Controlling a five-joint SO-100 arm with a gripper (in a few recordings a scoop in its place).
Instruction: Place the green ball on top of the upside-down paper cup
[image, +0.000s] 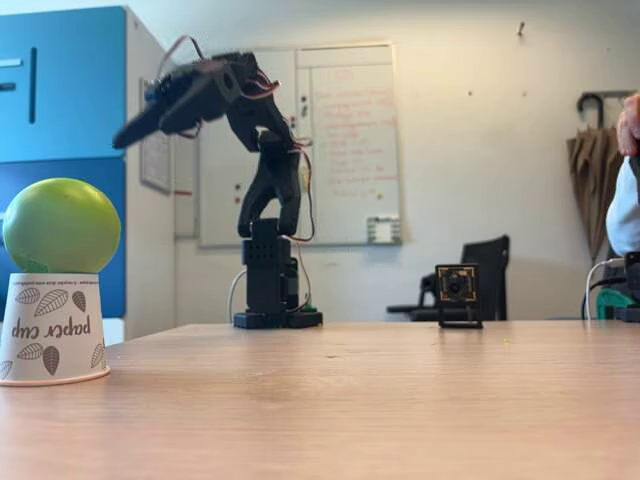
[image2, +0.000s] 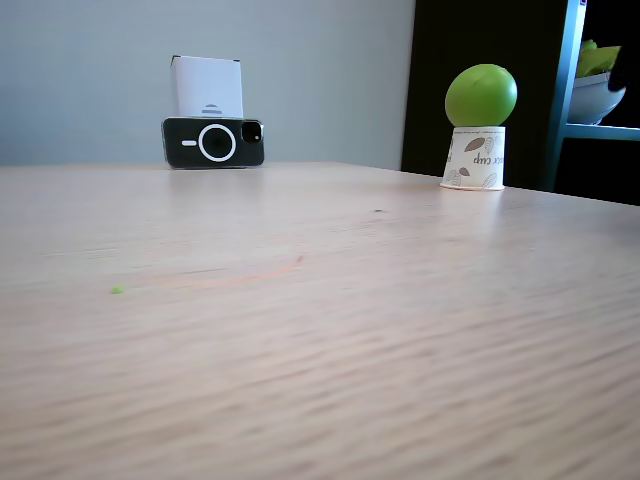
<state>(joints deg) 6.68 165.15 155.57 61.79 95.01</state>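
Right up front in both fixed views runs the pale wooden table (image: 400, 420), and it carries the whole scene. Over at the left edge in a fixed view stands the upside-down paper cup (image: 52, 328), rim down on the wood, its leaf print and lettering inverted. And sitting right on top of it: the green ball (image: 61, 226), resting on the cup's flat upturned base, touching nothing else. From the other side in a fixed view, same story, the ball (image2: 481, 95) perched on the cup (image2: 473, 158) toward the right, at the table's far edge.

Now to the arm. The black robot arm (image: 268, 190) stands on its base at the back of the table, elbow high, and the gripper (image: 135, 130) reaches out to the left, up in the air, well above and to the right of the ball, clear of it. It carries nothing. The fingers come together to a dark point at this angle, and whether a slim gap lies between them, I cannot tell.

Further right on the table, 1 small black camera (image: 458, 295) on its stand faces us. A phone (image2: 213, 142) sits propped sideways at the far edge, with a white box behind it.
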